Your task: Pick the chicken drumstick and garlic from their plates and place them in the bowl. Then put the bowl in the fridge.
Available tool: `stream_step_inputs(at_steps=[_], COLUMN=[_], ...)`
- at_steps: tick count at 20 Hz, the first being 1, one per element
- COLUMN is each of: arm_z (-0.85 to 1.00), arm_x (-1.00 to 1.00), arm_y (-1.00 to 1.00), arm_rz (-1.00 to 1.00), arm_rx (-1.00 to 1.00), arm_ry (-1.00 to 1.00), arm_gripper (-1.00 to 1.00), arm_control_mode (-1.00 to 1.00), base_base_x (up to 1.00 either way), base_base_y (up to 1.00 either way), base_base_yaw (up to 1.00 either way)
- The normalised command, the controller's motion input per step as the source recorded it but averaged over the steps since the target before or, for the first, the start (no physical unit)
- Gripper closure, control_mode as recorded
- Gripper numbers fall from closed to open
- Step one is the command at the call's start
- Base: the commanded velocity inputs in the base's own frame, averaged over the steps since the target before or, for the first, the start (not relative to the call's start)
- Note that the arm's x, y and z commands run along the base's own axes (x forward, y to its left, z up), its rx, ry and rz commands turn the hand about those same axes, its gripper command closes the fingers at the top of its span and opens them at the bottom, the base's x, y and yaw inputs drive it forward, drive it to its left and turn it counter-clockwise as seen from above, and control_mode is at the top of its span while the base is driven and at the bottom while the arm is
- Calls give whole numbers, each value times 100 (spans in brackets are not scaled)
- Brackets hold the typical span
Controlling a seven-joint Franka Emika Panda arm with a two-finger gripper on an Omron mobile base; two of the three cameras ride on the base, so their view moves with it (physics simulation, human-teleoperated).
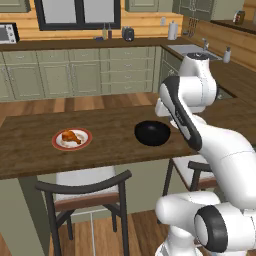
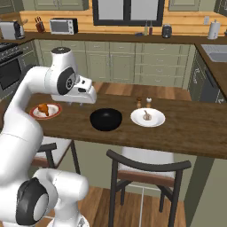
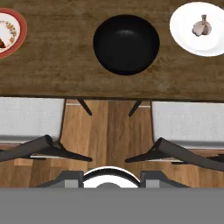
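- Kitchen setting: green cabinets (image 1: 75, 70) along the back wall, wood floor, dark wooden tabletop (image 1: 30, 145) in front of the robot.
- Claw (image 2: 79, 103): raised in front of the near edge of the tabletop, left of the bowl in the right base view. Fingers barely visible under the white hand; cannot tell whether they are spread or closed. Nothing seen held.
- Bowl (image 3: 126, 43): black, glossy, upright, standing on the tabletop between the two plates. Looks empty in the hand view. Also seen at (image 1: 152, 133) and (image 2: 106, 119).
- Red-rimmed plate (image 1: 57, 145): on the tabletop, to the left of the bowl, apart from it. Its edge shows at the upper left of the hand view (image 3: 19, 30).
- Drumstick (image 1: 71, 135): orange-brown, lying on the red-rimmed plate; also at (image 2: 43, 108).
- White plate (image 2: 157, 120): on the tabletop, to the right of the bowl, near but not touching. Also at (image 3: 183, 37).
- Garlic (image 3: 202, 28): small, pale, sitting on the white plate; also at (image 2: 146, 115).
- Two small shakers (image 2: 143, 103): standing just behind the white plate.
- Chairs: two dark-framed chairs with pale seats pushed under the near edge of the tabletop, one at (image 1: 87, 192), the other at (image 2: 148, 170).
- Microwave (image 2: 64, 25): on the back counter.
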Motion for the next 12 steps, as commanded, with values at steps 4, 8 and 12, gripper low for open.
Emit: stream_step_inputs(at_steps=[4,8,12], arm_z=[-3,-9,-12], arm_x=[-56,-23,24], arm_y=[29,79,95], arm_rz=[9,14,25], arm_rx=[-4,-4,-1], arm_ry=[-7,-1,0], arm_gripper=[-100,-100,-100], arm_control_mode=[-100,-100,-100], base_base_x=[0,0,0], base_base_y=[0,0,0], base_base_yaw=[0,0,0])
